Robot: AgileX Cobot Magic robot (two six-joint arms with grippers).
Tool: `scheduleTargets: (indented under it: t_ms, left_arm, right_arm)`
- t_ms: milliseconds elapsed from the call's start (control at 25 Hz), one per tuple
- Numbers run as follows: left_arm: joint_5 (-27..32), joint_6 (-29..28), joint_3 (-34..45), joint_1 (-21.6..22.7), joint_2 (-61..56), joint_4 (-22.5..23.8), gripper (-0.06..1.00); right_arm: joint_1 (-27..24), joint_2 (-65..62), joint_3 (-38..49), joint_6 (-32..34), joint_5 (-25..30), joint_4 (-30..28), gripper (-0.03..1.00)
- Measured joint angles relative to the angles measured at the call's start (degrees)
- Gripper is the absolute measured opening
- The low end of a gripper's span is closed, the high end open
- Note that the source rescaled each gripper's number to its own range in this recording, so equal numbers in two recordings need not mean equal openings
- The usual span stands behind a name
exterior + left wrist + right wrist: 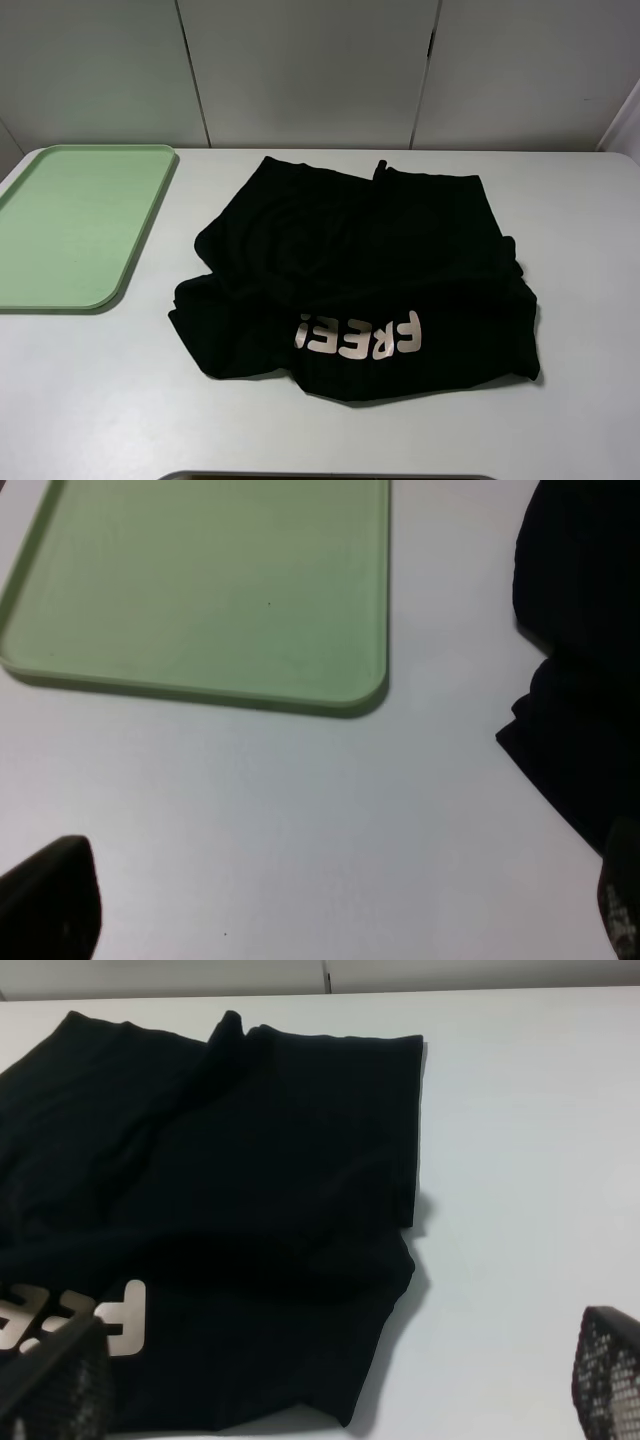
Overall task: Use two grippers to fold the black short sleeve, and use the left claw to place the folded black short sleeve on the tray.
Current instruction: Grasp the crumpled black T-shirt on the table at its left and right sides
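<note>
The black short sleeve lies crumpled and partly folded on the white table, with its pale "FREE!" letters upside down near the front edge. The pale green tray sits empty at the far left, a hand's width from the shirt. Neither arm shows in the exterior high view. In the left wrist view the left claw stands open above bare table, between the tray and the shirt's edge. The right gripper hangs open over the shirt's right side, holding nothing.
Grey wall panels rise behind the table's back edge. A dark rounded rim peeks in at the front edge of the exterior high view. White table surface shows right of the shirt.
</note>
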Motion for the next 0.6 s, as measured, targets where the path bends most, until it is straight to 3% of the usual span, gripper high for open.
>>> scheduleTargets:
  t_ms: [600]
  left_arm:
    - [0.0, 0.0, 0.0, 0.0, 0.0, 0.0, 1.0]
  right_arm:
    - [0.0, 0.0, 0.0, 0.0, 0.0, 0.0, 1.0]
